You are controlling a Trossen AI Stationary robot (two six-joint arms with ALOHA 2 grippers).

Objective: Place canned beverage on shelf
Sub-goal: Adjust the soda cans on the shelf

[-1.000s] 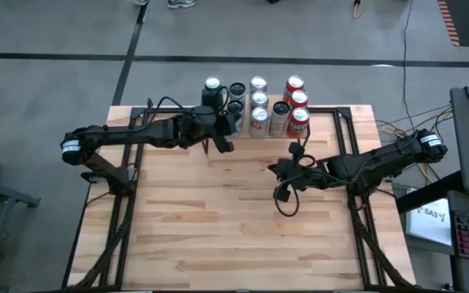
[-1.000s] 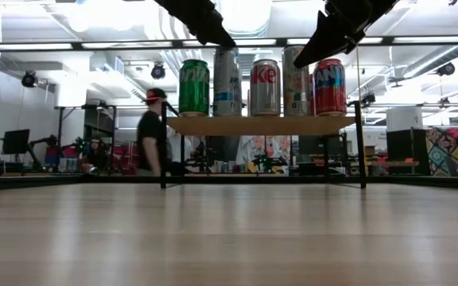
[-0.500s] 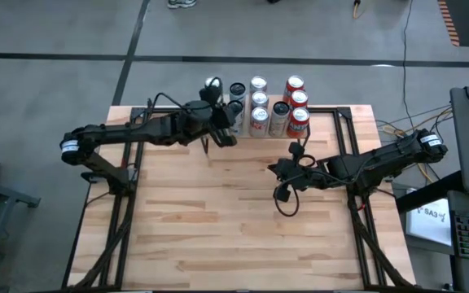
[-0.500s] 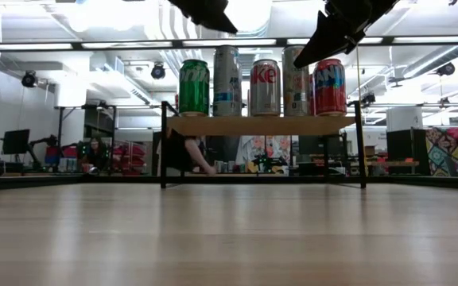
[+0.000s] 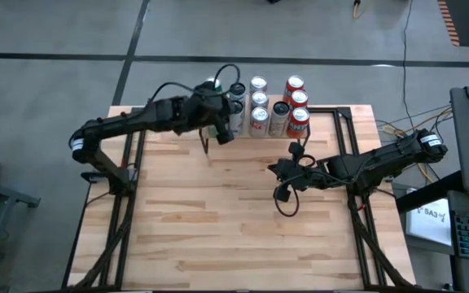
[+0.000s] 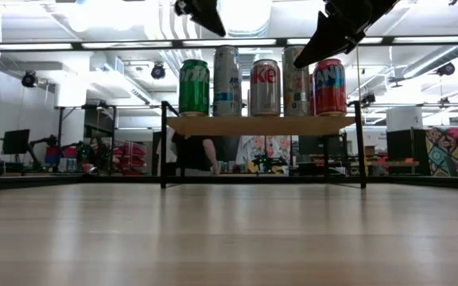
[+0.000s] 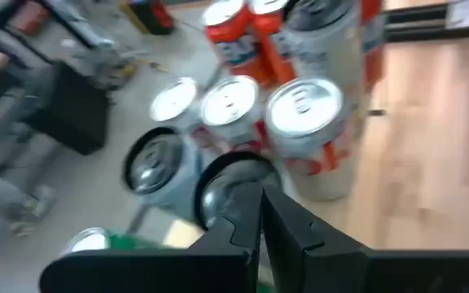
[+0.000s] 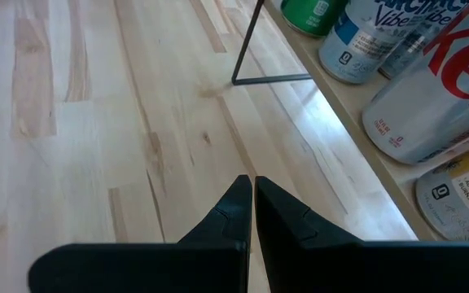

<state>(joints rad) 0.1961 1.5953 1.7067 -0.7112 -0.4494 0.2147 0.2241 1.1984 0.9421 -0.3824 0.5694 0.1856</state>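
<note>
Green can [image 5: 212, 84] stands upright at the shelf's far left corner, directly beyond the left gripper [image 5: 218, 122], which is the nearer one; from overhead that arm has swung farther over the cans than a second ago. Level view: all cans sit on the shelf [image 6: 261, 125], left gripper [image 6: 201, 12] risen above them. Left wrist: fingers [image 7: 287, 224] pressed together, empty. Right wrist: right gripper [image 8: 251, 203] closed, parked over bare table.

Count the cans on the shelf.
11: three red cans at the shelf's right end, a dark-topped can beside them, three silver-topped cans mid-shelf, four at the left gripper.
</note>
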